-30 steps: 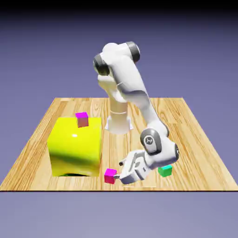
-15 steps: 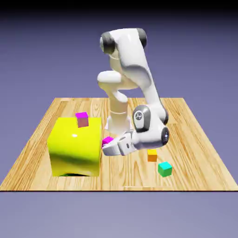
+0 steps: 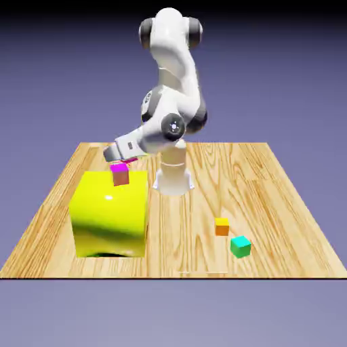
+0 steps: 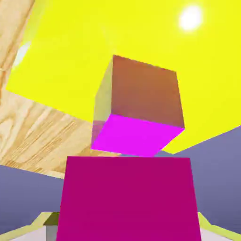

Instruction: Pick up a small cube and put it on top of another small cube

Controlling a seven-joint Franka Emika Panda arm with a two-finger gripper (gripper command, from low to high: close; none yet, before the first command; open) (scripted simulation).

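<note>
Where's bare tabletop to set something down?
Bare wood: right of the orange cube in the exterior view, and between the glossy yellow block and that cube. Crowded: around the orange and green cubes.

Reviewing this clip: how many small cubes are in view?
4: a magenta one held in the end effector, one with a magenta top on the yellow block, an orange one and a green one on the table. Others might be hidden behind the block.
</note>
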